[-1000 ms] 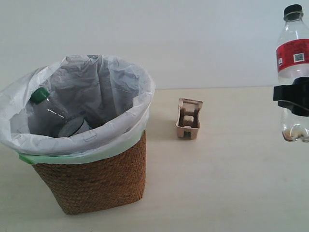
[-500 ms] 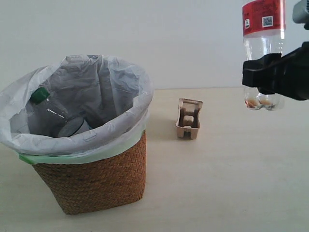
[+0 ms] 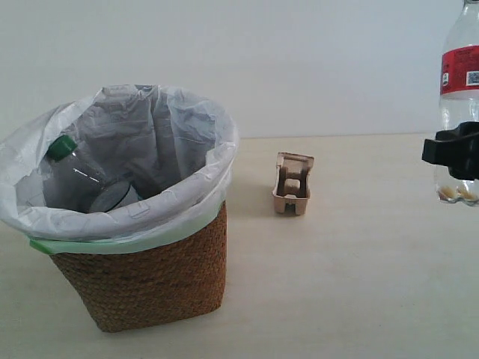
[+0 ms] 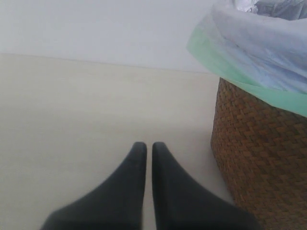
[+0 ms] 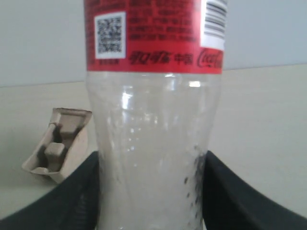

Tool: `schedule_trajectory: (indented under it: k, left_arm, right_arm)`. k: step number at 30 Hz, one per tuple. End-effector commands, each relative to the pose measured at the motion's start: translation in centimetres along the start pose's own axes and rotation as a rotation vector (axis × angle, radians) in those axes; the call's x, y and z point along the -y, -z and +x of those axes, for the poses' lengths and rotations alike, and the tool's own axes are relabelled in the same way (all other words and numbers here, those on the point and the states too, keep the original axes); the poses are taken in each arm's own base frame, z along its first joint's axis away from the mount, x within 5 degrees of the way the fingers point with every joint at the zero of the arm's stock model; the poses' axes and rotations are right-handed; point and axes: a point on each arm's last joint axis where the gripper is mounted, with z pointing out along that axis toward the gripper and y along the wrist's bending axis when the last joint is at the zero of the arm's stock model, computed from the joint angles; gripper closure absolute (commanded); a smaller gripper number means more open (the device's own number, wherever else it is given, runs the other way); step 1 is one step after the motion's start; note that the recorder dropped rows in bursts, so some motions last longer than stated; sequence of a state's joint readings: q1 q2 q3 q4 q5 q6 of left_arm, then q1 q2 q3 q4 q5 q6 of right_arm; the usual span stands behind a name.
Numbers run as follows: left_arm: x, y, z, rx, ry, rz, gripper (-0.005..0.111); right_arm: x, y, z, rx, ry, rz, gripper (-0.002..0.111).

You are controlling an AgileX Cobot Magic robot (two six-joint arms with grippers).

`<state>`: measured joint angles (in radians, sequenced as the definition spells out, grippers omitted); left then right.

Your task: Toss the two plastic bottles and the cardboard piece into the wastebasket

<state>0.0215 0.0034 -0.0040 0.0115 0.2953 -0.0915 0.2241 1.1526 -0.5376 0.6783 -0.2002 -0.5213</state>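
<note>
While the right pincer (image 3: 457,152) clamps the upright red-label bottle (image 3: 459,75) at its waist, well right of the wastebasket (image 3: 150,277), both have shifted back rightward and down to about their earlier place; left pincer (image 4: 145,146) closed.

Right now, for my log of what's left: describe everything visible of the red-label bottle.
Clear plastic red-label bottle, upright, held above the table at the exterior view's right edge. The right gripper clamps its lower body from both sides. A red label with QR code and barcode wraps the upper part; brown dregs lie at the bottom. Its top is cropped.
</note>
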Motion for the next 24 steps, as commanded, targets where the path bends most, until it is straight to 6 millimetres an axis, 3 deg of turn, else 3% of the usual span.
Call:
schedule_trajectory:
  k: [1,6,13,24]
  left_arm:
    - [0.0,0.0,0.1,-0.001,-0.001,0.007,0.103]
    - [0.0,0.0,0.1,-0.001,-0.001,0.007,0.103]
    - [0.0,0.0,0.1,-0.001,-0.001,0.007,0.103]
    - [0.0,0.0,0.1,-0.001,-0.001,0.007,0.103]
  right_arm:
    - [0.8,0.1,0.0,-0.002,0.007,0.076,0.108]
    - [0.8,0.0,0.4,-0.043,0.004,0.077,0.108]
    - [-1.3,0.1,-1.1,-0.108,-0.075,-0.118,0.108]
    - [-0.9,0.0,-1.0,-0.087,-0.091,-0.073,0.108]
